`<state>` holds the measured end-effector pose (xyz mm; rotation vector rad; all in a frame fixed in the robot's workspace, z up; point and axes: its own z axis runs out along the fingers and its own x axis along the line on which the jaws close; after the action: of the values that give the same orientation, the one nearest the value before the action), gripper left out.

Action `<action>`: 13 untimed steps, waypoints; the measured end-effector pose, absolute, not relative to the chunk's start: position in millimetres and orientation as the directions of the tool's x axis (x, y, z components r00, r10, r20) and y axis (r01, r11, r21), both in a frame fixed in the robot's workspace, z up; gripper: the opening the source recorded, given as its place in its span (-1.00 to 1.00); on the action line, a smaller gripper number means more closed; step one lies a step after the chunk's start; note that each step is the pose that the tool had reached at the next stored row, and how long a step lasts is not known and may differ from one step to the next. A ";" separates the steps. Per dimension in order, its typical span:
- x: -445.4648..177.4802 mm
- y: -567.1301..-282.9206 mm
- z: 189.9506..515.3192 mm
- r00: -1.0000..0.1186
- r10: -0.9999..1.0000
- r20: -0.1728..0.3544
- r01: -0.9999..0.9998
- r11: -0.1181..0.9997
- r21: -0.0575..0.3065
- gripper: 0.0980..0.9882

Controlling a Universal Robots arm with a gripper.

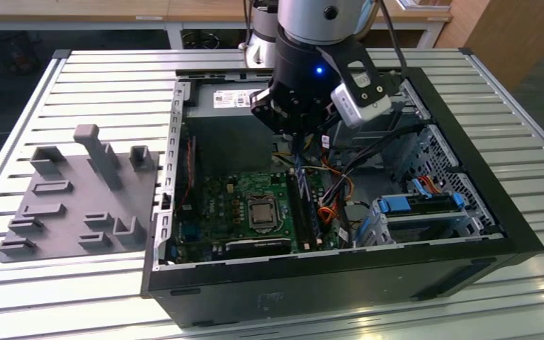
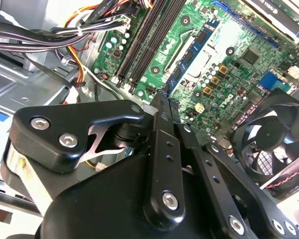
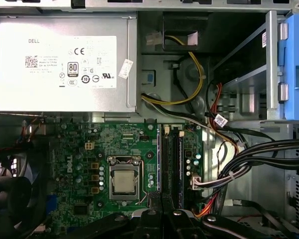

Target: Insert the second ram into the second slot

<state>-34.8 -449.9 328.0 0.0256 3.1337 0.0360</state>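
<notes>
The second ram (image 2: 188, 62) is a thin, flat blue memory stick, a long narrow circuit board. In the second wrist view it shows edge-on as a slim blue strip. One end is pinched between the closed jaws of the gripper (image 2: 162, 98), and the rest reaches out past their tips. It stands on its long edge, held clear above the green motherboard and not seated. The stick runs parallel to the long black memory slots (image 2: 145, 39) and lies to one side of them, near the processor socket. The second slot is one of these parallel slots; which one cannot be told.
</notes>
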 end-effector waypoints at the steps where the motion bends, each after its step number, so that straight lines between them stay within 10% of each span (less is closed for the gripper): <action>1: -34.8 -449.9 327.8 -1.000 0.016 -0.007 0.016 1.000 0.023 -0.96; 13: -34.0 -449.9 324.3 -1.000 0.016 -0.007 0.016 1.000 0.023 -0.96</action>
<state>-34.0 -449.9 324.3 0.0256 3.1337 0.0362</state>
